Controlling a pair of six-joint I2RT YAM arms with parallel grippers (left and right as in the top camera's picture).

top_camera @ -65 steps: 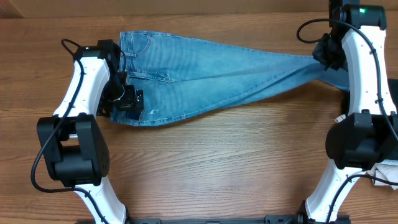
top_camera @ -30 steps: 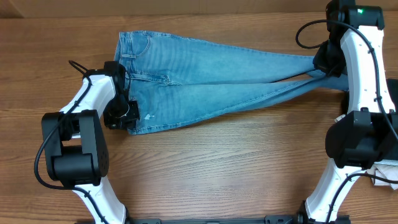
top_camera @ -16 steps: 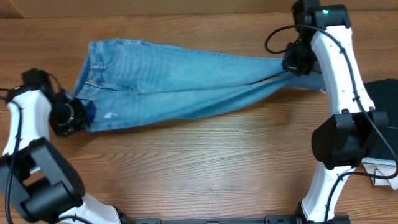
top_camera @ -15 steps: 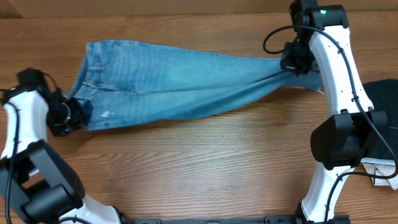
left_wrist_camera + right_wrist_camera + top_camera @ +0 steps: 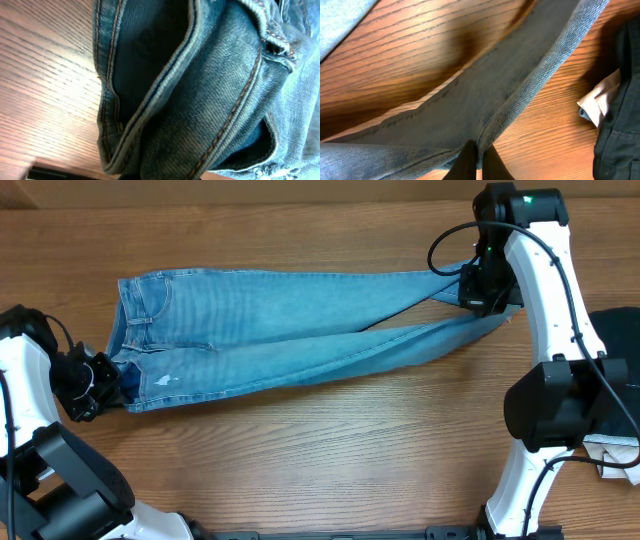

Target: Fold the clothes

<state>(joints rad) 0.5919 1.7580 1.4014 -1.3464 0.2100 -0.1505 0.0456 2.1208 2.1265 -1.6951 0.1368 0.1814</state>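
Note:
The light blue jeans [image 5: 280,320] lie stretched across the table, waist at the left and leg ends at the right. My left gripper [image 5: 110,376] is shut on the lower corner of the waistband. In the left wrist view the waistband denim [image 5: 200,100] fills most of the frame and hides the fingers. My right gripper [image 5: 480,292] is shut on one leg end at the far right. In the right wrist view its dark fingertips [image 5: 468,162] pinch a folded edge of the leg [image 5: 470,100], which hangs well above the wood.
A black garment [image 5: 615,340] lies at the table's right edge, also seen in the right wrist view [image 5: 622,115]. A whitish cloth [image 5: 612,452] sits beside it [image 5: 600,100]. Bare wooden tabletop [image 5: 320,450] spreads in front of the jeans.
Both arms have carried the jeans leftward. The left arm swung out to the left, dragging the waist with it. The jeans now lie longer and straighter, and the two legs have parted a little.

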